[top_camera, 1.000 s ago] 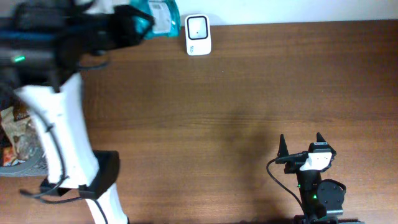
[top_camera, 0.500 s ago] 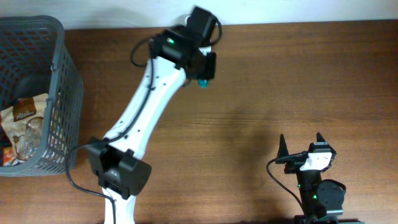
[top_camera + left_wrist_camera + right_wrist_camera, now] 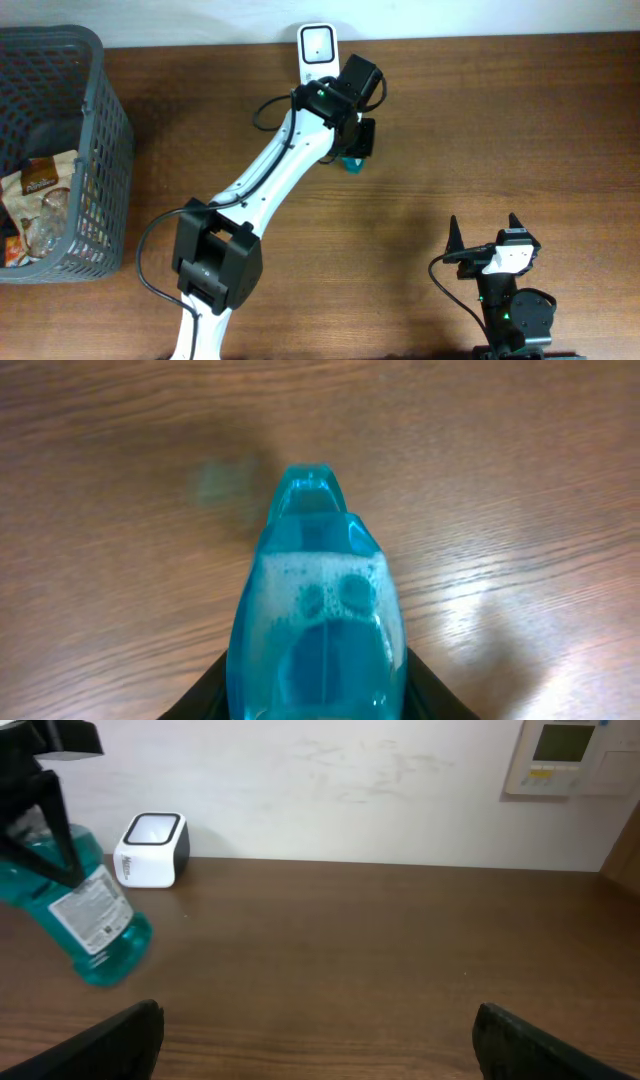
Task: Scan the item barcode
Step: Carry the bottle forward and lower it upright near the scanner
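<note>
Wooden table (image 3: pixel 500 130) by a pale wall: the left gripper (image 3: pixel 358 140) clamps a tilted teal bottle (image 3: pixel 85 920) just beside the white scanner (image 3: pixel 318 45), the right gripper (image 3: pixel 483 225) idles with fingers spread, and the label, seemingly turned away from the scanner, may go unread.

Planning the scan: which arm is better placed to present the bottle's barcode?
Left: its end effector grips the blue bottle beside the white scanner; the right end effector sits open and empty, farther off.
</note>
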`<action>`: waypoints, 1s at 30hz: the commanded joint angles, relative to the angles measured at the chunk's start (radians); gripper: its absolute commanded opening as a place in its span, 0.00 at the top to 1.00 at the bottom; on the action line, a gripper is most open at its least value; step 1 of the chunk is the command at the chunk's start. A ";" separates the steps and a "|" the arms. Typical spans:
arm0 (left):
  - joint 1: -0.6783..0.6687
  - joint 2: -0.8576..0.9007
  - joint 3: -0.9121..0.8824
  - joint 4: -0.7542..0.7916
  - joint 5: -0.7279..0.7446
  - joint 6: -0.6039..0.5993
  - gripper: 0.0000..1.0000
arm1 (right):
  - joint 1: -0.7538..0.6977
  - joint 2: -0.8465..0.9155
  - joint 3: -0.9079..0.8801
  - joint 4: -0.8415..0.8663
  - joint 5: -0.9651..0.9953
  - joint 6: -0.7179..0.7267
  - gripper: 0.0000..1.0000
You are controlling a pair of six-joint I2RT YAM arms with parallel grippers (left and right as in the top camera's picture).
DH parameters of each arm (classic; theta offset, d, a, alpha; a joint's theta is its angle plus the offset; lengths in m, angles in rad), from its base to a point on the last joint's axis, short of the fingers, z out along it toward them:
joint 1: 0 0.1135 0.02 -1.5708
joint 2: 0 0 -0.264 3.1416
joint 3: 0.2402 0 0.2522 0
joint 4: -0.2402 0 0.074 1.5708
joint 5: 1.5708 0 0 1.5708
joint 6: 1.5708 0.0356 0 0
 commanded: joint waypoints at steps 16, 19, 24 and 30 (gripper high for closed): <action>-0.056 0.040 0.010 0.039 0.037 -0.063 1.00 | -0.006 -0.008 -0.009 -0.003 0.002 -0.002 0.02; -0.061 0.040 0.010 0.018 0.017 -0.062 1.00 | -0.006 -0.008 -0.009 -0.003 0.002 -0.002 0.02; -0.066 0.040 0.010 0.014 -0.050 -0.061 1.00 | -0.006 -0.008 -0.009 -0.003 0.002 -0.002 0.02; -0.069 0.040 0.010 0.017 -0.048 -0.054 0.98 | -0.006 -0.008 -0.009 -0.003 0.002 -0.002 0.02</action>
